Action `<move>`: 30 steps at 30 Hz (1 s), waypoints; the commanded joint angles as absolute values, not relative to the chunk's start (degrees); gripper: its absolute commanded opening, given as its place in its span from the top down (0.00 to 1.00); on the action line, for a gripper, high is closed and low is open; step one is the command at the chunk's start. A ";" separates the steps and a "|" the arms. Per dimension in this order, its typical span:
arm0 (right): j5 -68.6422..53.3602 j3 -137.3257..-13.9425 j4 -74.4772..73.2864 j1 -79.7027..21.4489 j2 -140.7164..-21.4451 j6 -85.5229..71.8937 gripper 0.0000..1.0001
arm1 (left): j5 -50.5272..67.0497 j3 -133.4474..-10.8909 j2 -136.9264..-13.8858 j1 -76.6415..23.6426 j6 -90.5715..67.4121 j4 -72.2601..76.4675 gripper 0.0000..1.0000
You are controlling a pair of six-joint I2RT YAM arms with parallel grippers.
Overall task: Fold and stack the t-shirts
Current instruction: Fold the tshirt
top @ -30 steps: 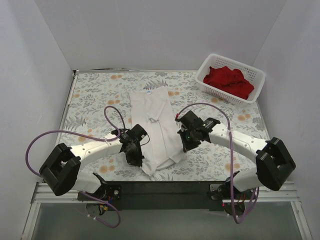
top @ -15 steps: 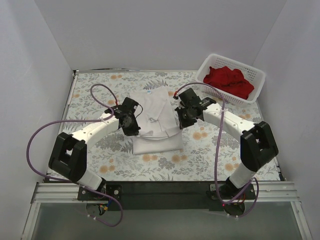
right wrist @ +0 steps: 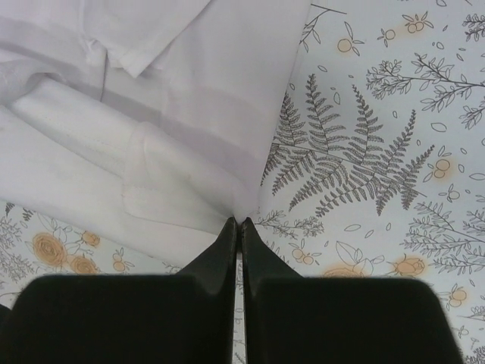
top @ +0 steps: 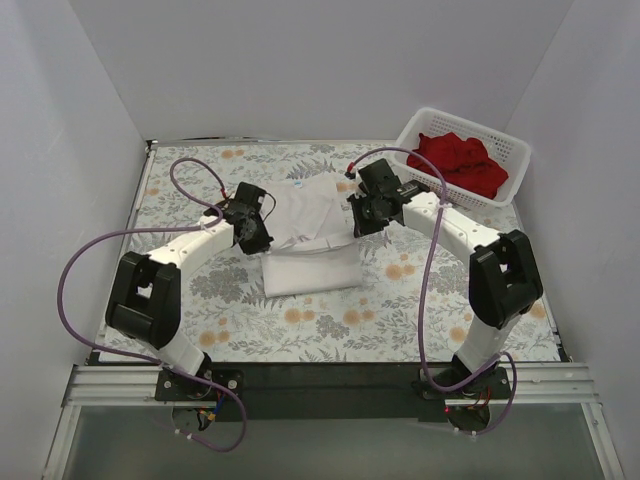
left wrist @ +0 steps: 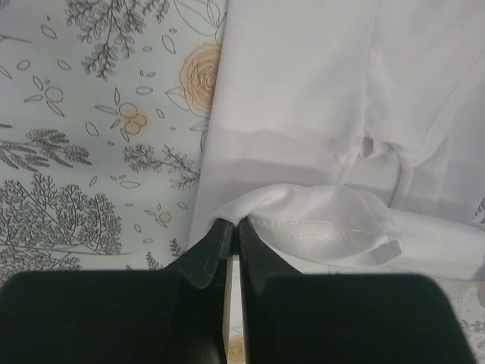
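Observation:
The white t-shirt [top: 310, 235] lies mid-table, its near end lifted and carried back over its far half. My left gripper [top: 262, 238] is shut on the shirt's left bottom corner; in the left wrist view the gripper [left wrist: 233, 224] pinches a fold of white fabric [left wrist: 318, 227]. My right gripper [top: 362, 226] is shut on the right bottom corner; in the right wrist view the gripper [right wrist: 238, 221] pinches the shirt's edge [right wrist: 189, 136]. Red t-shirts [top: 458, 163] lie heaped in the basket.
A white plastic lattice basket [top: 510, 150] stands at the back right corner. The table has a floral cloth [top: 430, 290]. White walls close in the left, back and right sides. Purple cables loop off both arms.
Both grippers have moved away from the near edge toward the back, carrying the shirt's bottom hem over its upper half. The shirt now looks about half as long.

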State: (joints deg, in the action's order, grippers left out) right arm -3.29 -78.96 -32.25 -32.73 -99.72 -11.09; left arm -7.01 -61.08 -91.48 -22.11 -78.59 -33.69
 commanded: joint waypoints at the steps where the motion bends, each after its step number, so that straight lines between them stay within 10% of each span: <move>1: -4.57 -81.39 -29.01 -32.26 -101.42 -10.19 0.99 | -9.67 -63.28 -92.55 -20.66 -77.26 -30.32 1.00; 14: -4.75 -79.90 -24.00 -30.85 -106.96 -10.90 0.99 | -8.17 -63.37 -98.00 -19.42 -75.94 -24.61 0.98; 19: -4.74 -80.24 -23.12 -30.94 -107.58 -11.16 0.98 | -8.53 -63.19 -97.65 -19.42 -75.85 -24.43 0.82; 24: -4.22 -79.63 -23.12 -31.11 -103.28 -10.99 0.68 | -8.88 -62.41 -91.33 -19.42 -75.85 -25.57 0.56; 30: -0.61 -76.03 -21.80 -32.78 -97.39 -10.90 0.67 | -12.04 -56.01 -79.66 -23.19 -80.32 -26.72 0.50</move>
State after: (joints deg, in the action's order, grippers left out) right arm -2.52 -77.45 -24.62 -31.70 -102.59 -11.18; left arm -9.19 -59.55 -87.35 -20.84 -77.87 -26.39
